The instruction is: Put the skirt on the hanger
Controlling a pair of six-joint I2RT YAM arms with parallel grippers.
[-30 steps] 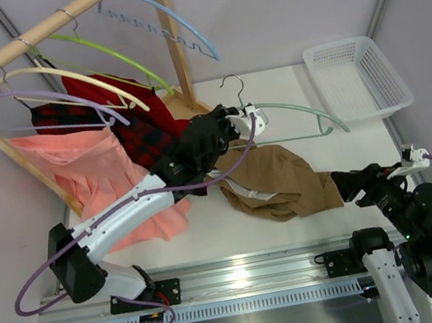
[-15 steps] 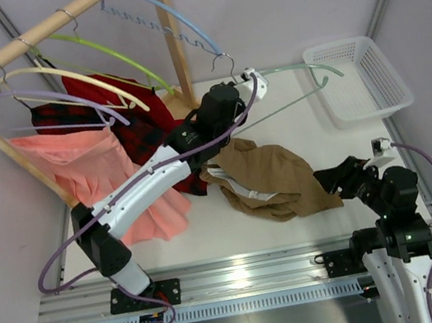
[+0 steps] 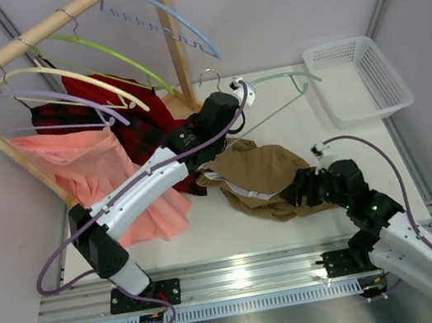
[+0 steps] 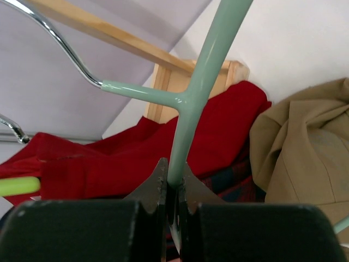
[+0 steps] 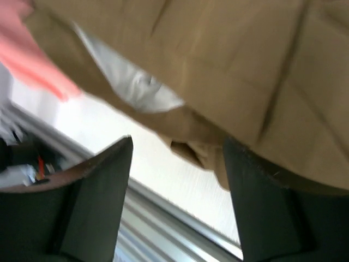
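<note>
Khaki skirt heaped mid-table, just below hanger held aloft. Left gripper clamped on hanger's arm; right gripper spread wide at skirt's near edge. Risks pinching only a loose fold, leaving waistband bunched and off the hanger.

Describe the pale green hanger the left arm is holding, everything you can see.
The hanger is thin, glossy, pale sage-green plastic with a silver wire hook, a wide arch and a straight lower bar slanting beneath it. The left gripper is shut on one plastic arm just beside the junction with the hook's stem. It looks held in the air and tilted, with its far end toward the white basket. Nothing hangs on it; the tan skirt lies crumpled nearby.
</note>
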